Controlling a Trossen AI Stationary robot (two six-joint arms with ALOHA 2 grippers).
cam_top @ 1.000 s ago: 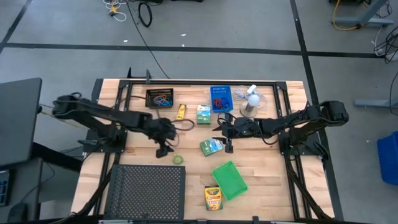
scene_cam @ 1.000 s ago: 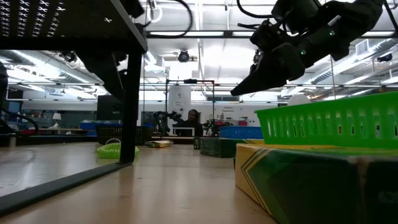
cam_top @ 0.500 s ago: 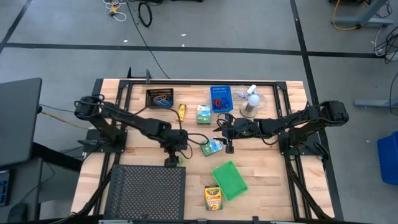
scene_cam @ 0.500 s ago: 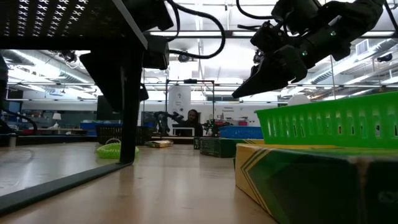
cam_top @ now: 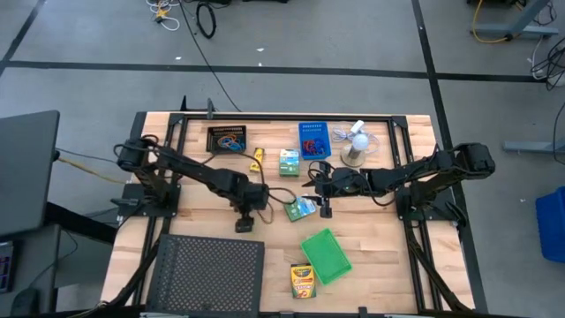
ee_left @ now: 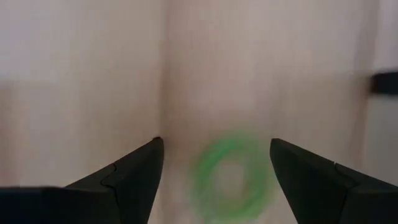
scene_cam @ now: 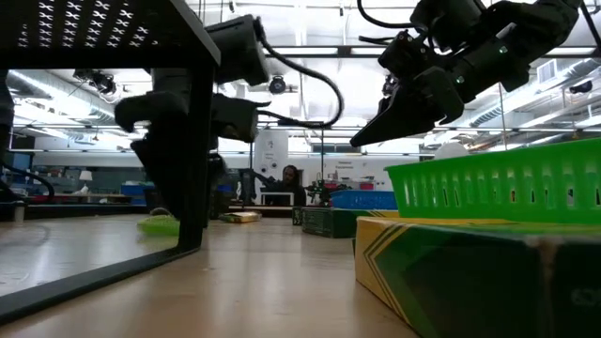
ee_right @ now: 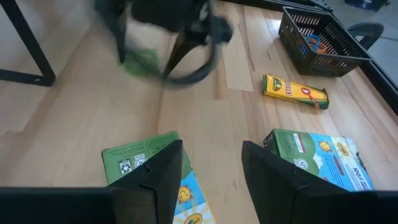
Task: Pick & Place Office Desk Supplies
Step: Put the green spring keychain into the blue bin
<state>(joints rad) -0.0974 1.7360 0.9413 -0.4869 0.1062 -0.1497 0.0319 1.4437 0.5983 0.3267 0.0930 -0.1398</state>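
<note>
The left gripper [cam_top: 244,224] is hanging low over the table [cam_top: 380,256], right above a green rubber-band loop [ee_left: 231,176]. Its two fingers [ee_left: 127,177] are standing wide apart, and nothing is between them. In the left wrist view the loop is lying flat on the wood, in the gap between the fingers, a bit nearer to one of them. From the high view the gripper is hiding the loop, just past the far edge of the big black mesh tray [cam_top: 207,274].

The loop is looking thin, soft and bendy, so it is probably very light. It will likely squash and may slip or spring away when pinched. A good place to take hold is across one side of the ring, with the fingertips going right down to the wood.

The right gripper [cam_top: 324,209] is waiting near the middle of the table, with its fingers parted and holding nothing. It is hanging just beside a green-white small box [cam_top: 299,208]. A second green-white box [cam_top: 289,162] is sitting farther back, near the yellow tube [cam_top: 257,158], the black bin [cam_top: 228,140] and the blue bin [cam_top: 312,140]. The green bin [cam_top: 326,256] and the yellow crayon box [cam_top: 303,281] are sitting at the near side.
</note>
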